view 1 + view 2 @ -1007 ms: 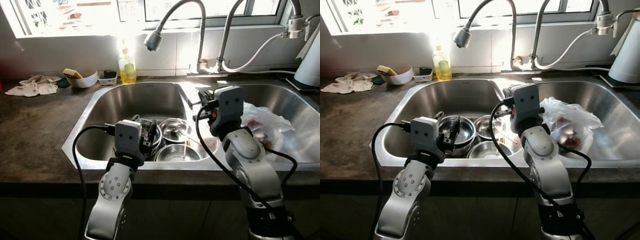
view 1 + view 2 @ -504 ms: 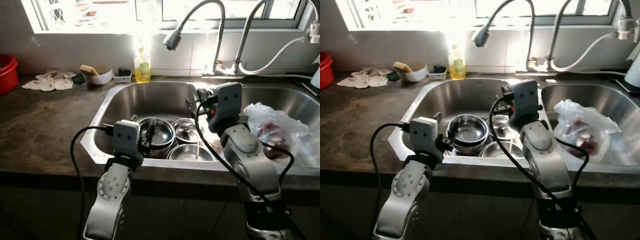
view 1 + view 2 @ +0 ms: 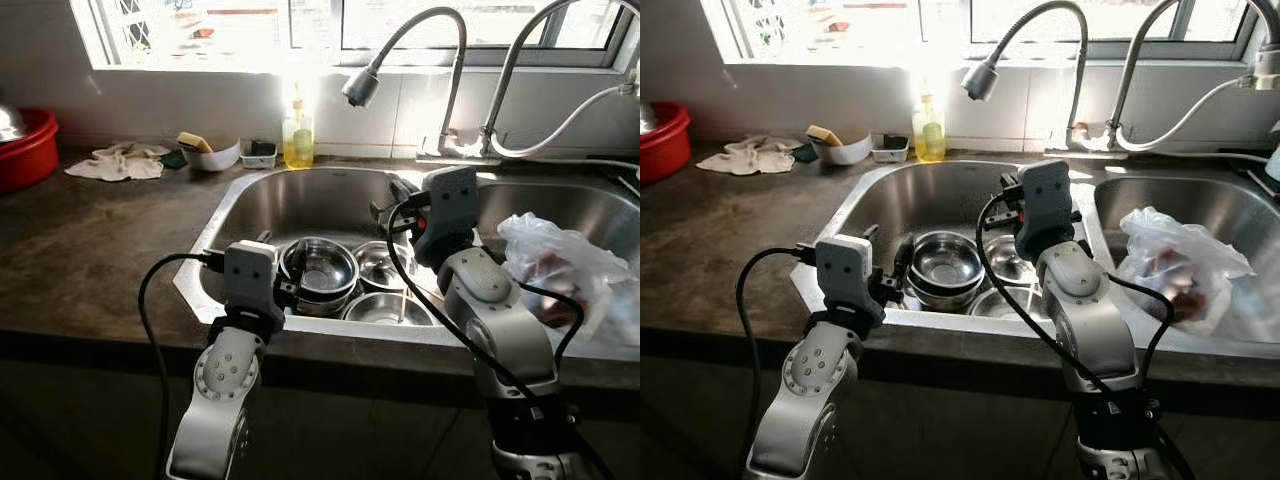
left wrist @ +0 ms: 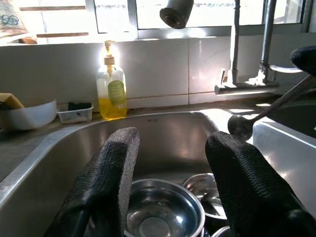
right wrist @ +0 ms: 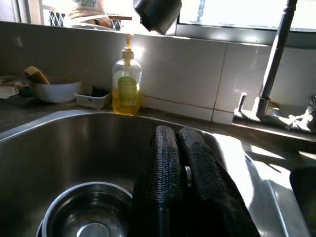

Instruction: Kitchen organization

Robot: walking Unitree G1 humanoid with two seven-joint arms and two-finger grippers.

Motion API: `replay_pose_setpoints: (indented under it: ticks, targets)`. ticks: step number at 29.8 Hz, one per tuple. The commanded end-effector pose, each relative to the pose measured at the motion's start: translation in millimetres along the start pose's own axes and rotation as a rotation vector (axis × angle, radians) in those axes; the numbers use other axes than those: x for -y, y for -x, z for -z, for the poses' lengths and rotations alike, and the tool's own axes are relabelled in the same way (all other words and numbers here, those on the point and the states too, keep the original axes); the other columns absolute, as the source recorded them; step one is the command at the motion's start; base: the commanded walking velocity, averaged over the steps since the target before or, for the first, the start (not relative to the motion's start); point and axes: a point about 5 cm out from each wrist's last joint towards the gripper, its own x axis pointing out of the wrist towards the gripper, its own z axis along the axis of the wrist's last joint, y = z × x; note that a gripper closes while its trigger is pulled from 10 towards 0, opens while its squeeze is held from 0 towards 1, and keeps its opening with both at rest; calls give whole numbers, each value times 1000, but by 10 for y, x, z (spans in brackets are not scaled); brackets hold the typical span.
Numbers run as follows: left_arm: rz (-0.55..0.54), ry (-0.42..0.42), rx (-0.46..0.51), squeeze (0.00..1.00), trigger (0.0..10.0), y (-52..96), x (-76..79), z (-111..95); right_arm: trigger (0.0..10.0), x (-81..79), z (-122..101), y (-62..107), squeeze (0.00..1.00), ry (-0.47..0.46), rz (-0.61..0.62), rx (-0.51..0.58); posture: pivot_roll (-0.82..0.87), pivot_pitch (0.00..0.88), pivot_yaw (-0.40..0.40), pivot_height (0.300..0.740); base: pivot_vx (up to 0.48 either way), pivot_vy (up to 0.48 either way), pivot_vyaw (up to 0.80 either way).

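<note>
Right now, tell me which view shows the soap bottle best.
The left wrist view: the soap bottle stands large and unobstructed, label visible. The right wrist view shows it similarly, slightly smaller; both eye views show it small and washed out by window glare.

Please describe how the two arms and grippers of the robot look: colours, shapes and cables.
Both arms are silver with rounded, jointed segments; the left arm's round joint bears a ring of small holes. Each wrist carries a boxy grey housing, and a black cable loops along each arm. The left gripper and right gripper each have two long black fingers with textured, ribbed surfaces.
</note>
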Motion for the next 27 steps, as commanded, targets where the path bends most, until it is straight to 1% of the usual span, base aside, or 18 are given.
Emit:
replay_pose_setpoints:
  ticks: [1, 7, 10, 12, 15, 19, 20, 21, 22, 27]
  targets:
    - [1, -6, -19, 0, 10000, -8, 2, 21, 10000, 21, 10, -37, 0, -6, 8, -33, 6, 16, -19, 740, 0, 469, 0]
    - [-2, -4, -21, 0, 10000, -4, -2, 27, 10000, 41, 44, -75, 0, -12, 14, -71, 8, 25, -22, 740, 0, 469, 0]
    - [-2, -4, -22, 0, 10000, -2, -3, 26, 10000, 46, 37, -94, 0, -17, 15, -74, 8, 25, -22, 740, 0, 469, 0]
    - [-5, 14, -13, 0, 10000, 0, -8, 15, 10000, 49, 34, -131, 0, -17, 16, -86, 9, 28, -23, 740, 0, 476, 0]
    - [-5, 7, -15, 0, 10000, 2, -3, 18, 10000, 53, 90, -164, 0, 2, 19, -145, 10, 28, -24, 740, 0, 0, 0]
    - [-5, -3, -18, 0, 10000, 0, -4, 21, 10000, 54, 117, -199, 0, -17, 17, -156, 14, 32, -28, 740, 0, 0, 0]
    - [-5, -5, -19, 0, 10000, -1, -6, 24, 10000, 52, 129, -206, 94, -29, 15, -163, 14, 32, -28, 740, 0, 0, 0]
    - [-5, -6, -20, 0, 10000, -2, -6, 26, 10000, 53, 136, -211, 94, -35, 14, -167, 14, 32, -28, 740, 0, 0, 0]
    - [-4, -7, -18, 0, 10000, -3, -5, 26, 10000, 49, 148, -220, 1000, -40, 5, -172, 14, 32, -28, 740, 0, 0, 0]
    - [-1, -7, -18, 0, 10000, -7, 8, 21, 10000, 46, 165, -236, 1000, -40, 3, -181, 14, 35, -25, 740, 0, 0, 0]
